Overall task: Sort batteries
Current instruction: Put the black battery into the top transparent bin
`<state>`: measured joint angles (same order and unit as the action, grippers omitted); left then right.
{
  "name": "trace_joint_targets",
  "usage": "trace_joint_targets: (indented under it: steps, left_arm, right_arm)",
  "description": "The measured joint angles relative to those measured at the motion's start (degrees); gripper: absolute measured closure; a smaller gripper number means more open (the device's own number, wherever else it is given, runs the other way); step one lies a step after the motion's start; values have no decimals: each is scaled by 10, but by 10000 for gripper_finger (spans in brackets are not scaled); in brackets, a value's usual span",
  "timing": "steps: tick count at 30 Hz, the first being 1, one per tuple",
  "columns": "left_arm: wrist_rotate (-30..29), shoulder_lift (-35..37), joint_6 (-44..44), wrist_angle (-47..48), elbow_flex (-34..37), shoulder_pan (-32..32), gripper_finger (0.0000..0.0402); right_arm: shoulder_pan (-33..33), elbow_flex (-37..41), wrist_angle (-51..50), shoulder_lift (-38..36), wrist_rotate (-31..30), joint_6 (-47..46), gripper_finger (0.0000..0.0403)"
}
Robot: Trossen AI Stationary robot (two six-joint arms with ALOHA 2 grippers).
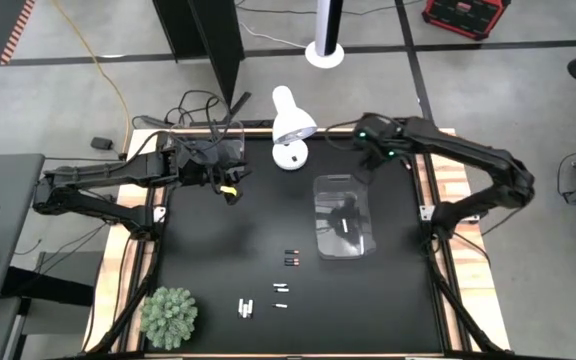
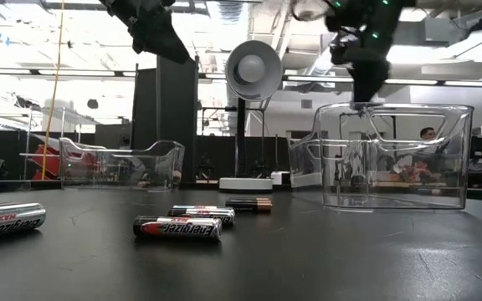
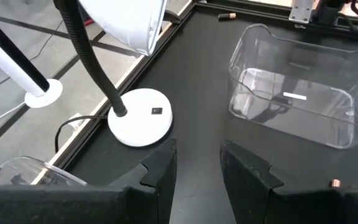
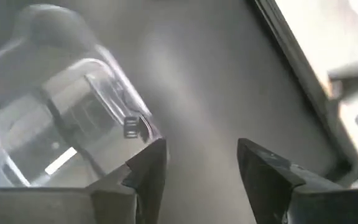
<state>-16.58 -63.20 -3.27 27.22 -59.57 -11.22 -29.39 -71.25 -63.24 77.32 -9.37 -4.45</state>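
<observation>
Where batteries (image 1: 289, 259) lie — lamp (image 1: 290, 128), plant (image 1: 169, 316) flank.

Right at table height, the nearest slim dark cylinder battery with a red band (image 2: 177, 227) lies on its side showing "energizer" in white letters, printed upside down as it lies. Over at the left edge, the silver cylinder battery (image 2: 8, 219) shows "energizer" right side up, with a small "MAX" below it. The markings on the batteries farther back are too small to read
</observation>
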Motion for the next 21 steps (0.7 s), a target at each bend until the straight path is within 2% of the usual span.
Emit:
trace_joint_targets:
  steps: [5, 10, 16, 21]
  left_arm:
    - [0, 0, 4, -2, 0, 0, 285]
    - [0, 0, 9, -6, 0, 0, 285]
    - [0, 0, 20, -12, 0, 0, 285]
    - [0, 0, 26, -12, 0, 0, 285]
  right_arm:
    - [-81, 87, -6, -31, 0, -113, 195]
    - [-154, 156, -3, -19, -40, -186, 195]
    - [-215, 172, 40, 33, -60, -211, 204]
    - [-225, 154, 56, 95, -68, -225, 240]
